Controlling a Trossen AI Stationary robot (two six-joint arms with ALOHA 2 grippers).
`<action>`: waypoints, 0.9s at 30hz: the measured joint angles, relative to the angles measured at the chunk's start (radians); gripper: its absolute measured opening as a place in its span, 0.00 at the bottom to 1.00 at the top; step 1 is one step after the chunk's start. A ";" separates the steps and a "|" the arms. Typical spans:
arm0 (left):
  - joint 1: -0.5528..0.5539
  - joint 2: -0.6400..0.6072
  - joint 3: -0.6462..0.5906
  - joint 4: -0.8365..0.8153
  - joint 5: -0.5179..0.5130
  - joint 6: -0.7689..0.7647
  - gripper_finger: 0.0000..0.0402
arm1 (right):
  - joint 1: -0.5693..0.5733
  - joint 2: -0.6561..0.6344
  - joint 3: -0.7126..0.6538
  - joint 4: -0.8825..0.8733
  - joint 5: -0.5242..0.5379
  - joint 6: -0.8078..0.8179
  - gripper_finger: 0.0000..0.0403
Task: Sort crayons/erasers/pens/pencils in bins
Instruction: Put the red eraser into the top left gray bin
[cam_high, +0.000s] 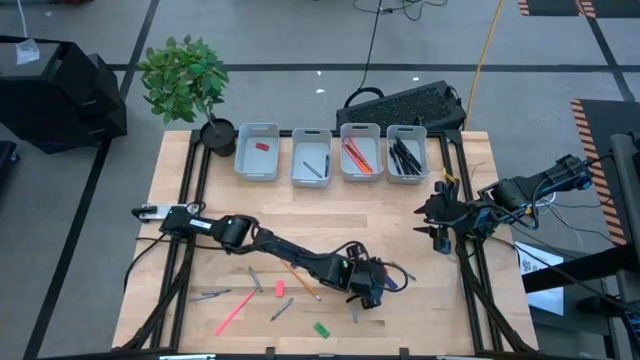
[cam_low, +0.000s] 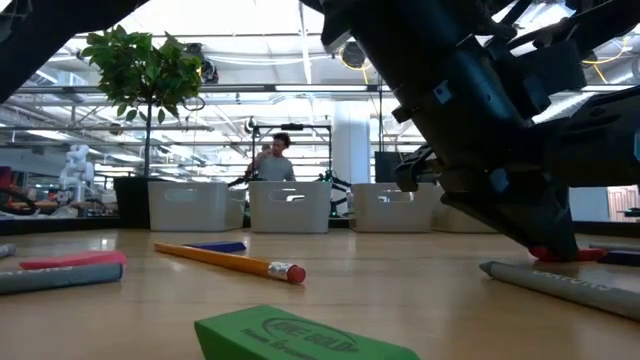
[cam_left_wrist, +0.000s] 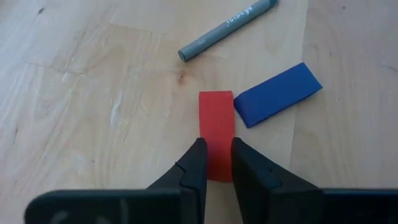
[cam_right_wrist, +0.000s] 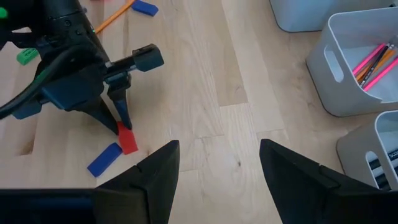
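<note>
Red eraser (cam_left_wrist: 216, 134): lies flat on the counter (cam_left_wrist: 93, 93), well away from the row of bins (cam_high: 330, 152) and on the side of that row nearest the front edge; its near end sits between the two fingers of the left tool (cam_left_wrist: 216, 163).
Long axis: runs straight out from the left tool, in line with the fingers, so the pads face the eraser's two long sides.
Left tool state: narrow, the fingers (cam_left_wrist: 194, 168) flanking the red eraser; whether they already press on it I cannot tell, and the block rests on the wood, not lifted.
Blue eraser (cam_left_wrist: 277, 94): just beside the red eraser's far end, one corner touching or nearly touching it, lying at a slant outside the fingers.
Grey crayon (cam_left_wrist: 227, 28): a little beyond the red eraser, apart from it, also slanted.
Nearer arm: the left, plainly; it is already at the red eraser.
Right tool (cam_right_wrist: 217, 171): waits off to the side of the red eraser, nearer the bins, fingers about half open and empty.
Target, by my judgement: the end bin (cam_high: 257, 150) beside the plant pot (cam_high: 218, 136), which already holds a red block.
Risk, by my judgement: closing or lifting may nudge the blue eraser.
</note>
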 joint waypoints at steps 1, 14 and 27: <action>0.002 0.002 0.012 -0.007 0.002 0.007 0.15 | 0.000 0.000 0.000 0.000 0.000 0.000 0.53; 0.061 -0.017 0.184 -0.303 -0.029 -0.045 0.15 | 0.000 0.000 0.000 0.000 0.000 0.007 0.53; 0.211 -0.260 0.183 -0.535 -0.221 -0.017 0.16 | -0.006 0.000 0.000 0.038 0.001 -0.063 0.53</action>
